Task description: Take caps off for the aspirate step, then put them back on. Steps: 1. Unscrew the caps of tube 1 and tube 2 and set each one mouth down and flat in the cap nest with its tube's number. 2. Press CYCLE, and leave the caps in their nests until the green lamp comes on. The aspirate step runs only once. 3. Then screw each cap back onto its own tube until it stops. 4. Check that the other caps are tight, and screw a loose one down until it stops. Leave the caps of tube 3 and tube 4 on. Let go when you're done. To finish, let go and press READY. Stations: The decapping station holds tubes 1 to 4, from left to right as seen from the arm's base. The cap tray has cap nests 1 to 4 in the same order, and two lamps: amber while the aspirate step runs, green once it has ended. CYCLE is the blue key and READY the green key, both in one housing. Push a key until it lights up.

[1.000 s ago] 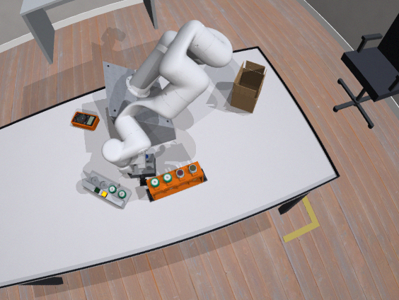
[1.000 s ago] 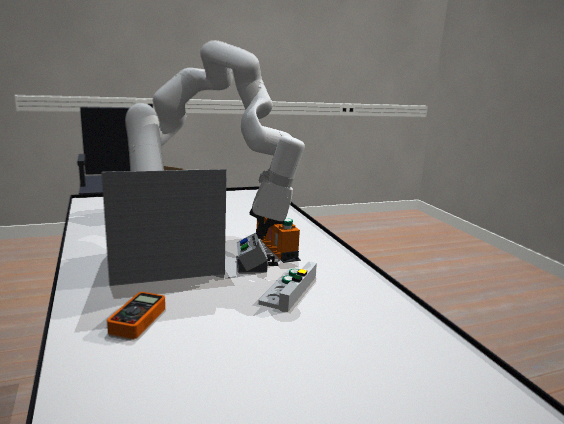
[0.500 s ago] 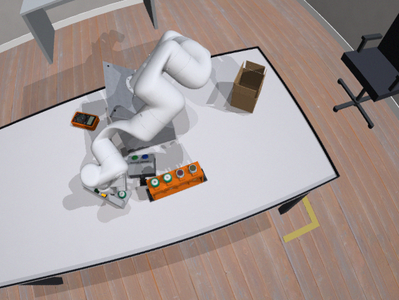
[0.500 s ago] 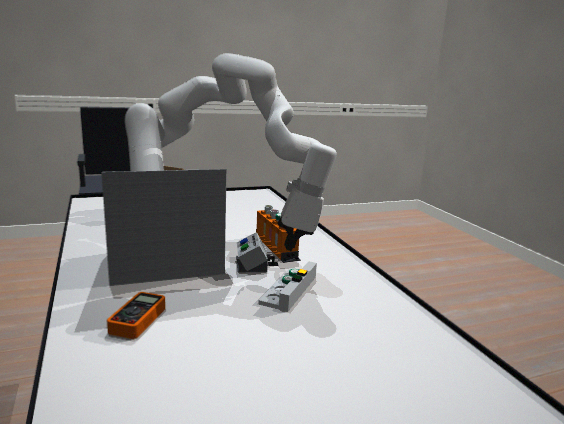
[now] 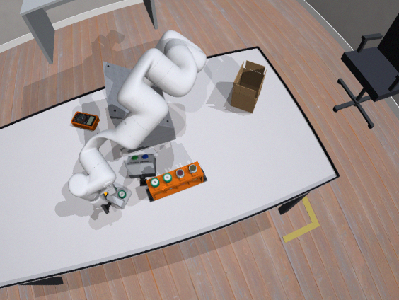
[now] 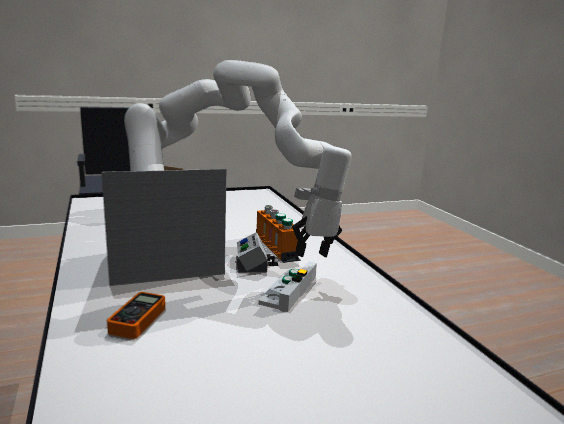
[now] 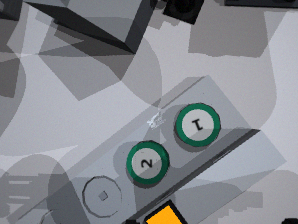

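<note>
In the wrist view, the green-rimmed cap 1 and cap 2 lie flat in their nests on the grey cap tray. The nest beside cap 2 is empty. The amber lamp glows at the tray's edge. My gripper is open and empty, hovering above the tray. The orange decapping station holds two uncapped tubes and two tubes with green caps. The key housing carries the green key and the blue key.
An orange multimeter lies at the table's left. A cardboard box stands at the far right. A grey upright panel stands by the arm's base. A black chair is off the table.
</note>
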Controlling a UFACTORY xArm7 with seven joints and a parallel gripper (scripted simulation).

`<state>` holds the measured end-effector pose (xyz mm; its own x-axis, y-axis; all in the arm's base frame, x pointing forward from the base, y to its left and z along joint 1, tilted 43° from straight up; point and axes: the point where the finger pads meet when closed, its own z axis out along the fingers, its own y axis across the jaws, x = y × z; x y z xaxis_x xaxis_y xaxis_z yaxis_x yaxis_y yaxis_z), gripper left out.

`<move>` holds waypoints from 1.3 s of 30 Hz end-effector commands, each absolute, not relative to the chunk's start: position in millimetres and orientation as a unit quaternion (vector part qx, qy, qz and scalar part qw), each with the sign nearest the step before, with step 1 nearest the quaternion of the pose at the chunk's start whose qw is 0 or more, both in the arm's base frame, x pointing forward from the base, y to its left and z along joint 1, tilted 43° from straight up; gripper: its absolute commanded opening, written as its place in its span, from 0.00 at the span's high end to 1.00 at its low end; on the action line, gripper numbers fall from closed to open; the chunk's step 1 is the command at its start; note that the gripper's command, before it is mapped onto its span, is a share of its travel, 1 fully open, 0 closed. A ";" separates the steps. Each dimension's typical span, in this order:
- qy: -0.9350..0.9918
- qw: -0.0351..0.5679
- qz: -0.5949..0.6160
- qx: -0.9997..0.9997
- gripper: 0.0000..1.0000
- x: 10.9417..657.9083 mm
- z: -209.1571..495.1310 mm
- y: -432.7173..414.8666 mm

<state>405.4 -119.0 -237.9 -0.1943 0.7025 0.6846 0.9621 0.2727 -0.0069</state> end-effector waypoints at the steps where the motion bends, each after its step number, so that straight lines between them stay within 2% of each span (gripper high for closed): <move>1: -0.804 0.228 -0.277 -0.474 0.00 421.4 -255.1 -137.7; 8: -0.870 0.131 -0.338 -0.336 0.00 435.6 -270.9 -152.9; 39: -0.870 0.129 -0.339 -0.333 0.00 435.7 -271.0 -152.9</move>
<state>434.5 -149.8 -272.1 -0.7439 0.4891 0.4554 0.6683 0.5471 0.5041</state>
